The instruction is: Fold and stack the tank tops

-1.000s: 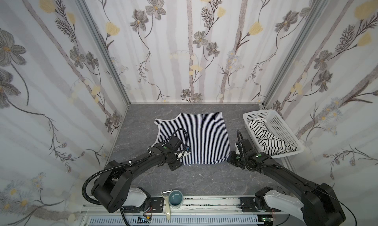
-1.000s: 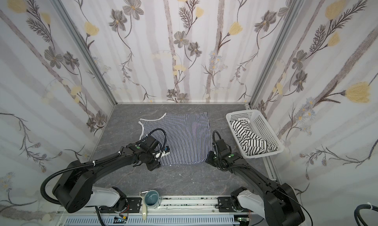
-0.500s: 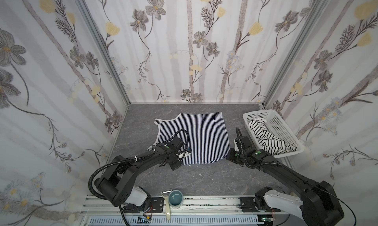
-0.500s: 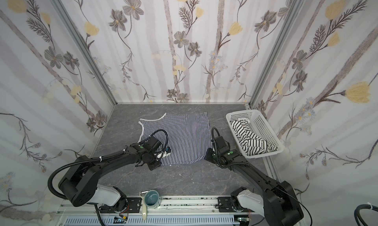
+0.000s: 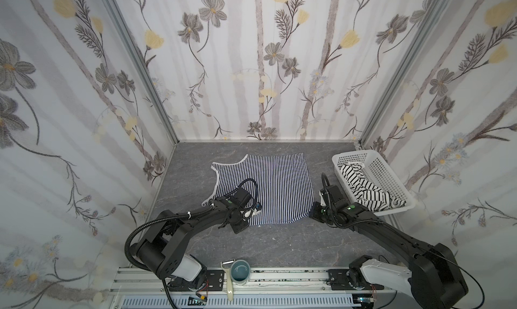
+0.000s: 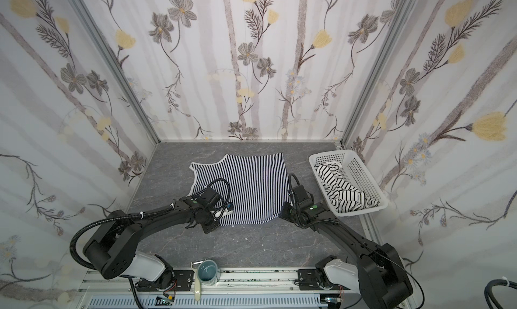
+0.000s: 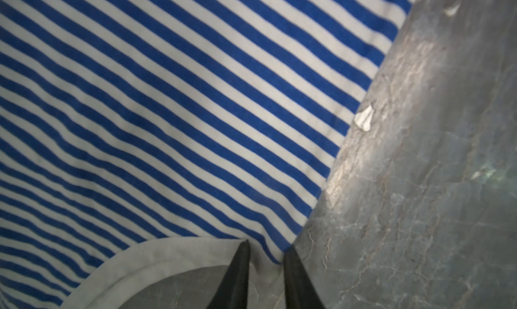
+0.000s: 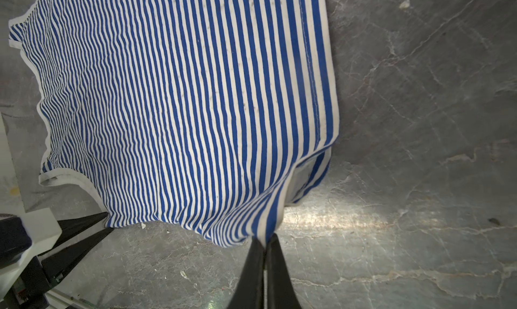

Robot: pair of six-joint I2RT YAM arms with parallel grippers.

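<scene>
Right now both arms are low at the near edge of the navy-striped tank top (image 5: 268,187). It lies spread on the grey marbled table (image 5: 279,246), mid-to-back, with straps and neckline toward the left and hem toward the right in both top views. Left gripper (image 7: 265,251): jaws drawn in on the white armhole trim near the near-left corner. The wrist view shows trim cloth between the two black fingers (image 7: 240,271), the fabric around it lying flat, and bare table just beside. Right gripper (image 8: 265,241): jaws clamped tight on the near-right hem corner. The cloth there rises off the table in a small tent, and the under layer of the hem shows beneath it. The rest of that top is flat, with light ripples along the strap side. The black-striped tank top (image 5: 361,185) sits crumpled in the white perforated basket (image 5: 389,178) on the right side of the table — neither gripper touches it. The right arm's wrist sits between the basket and the spread top, close to the basket wall. Also in frame: a teal cup (image 5: 240,274) on the front rail between the two arm bases, and a cream-handled tool (image 5: 230,286) lying against it.
</scene>
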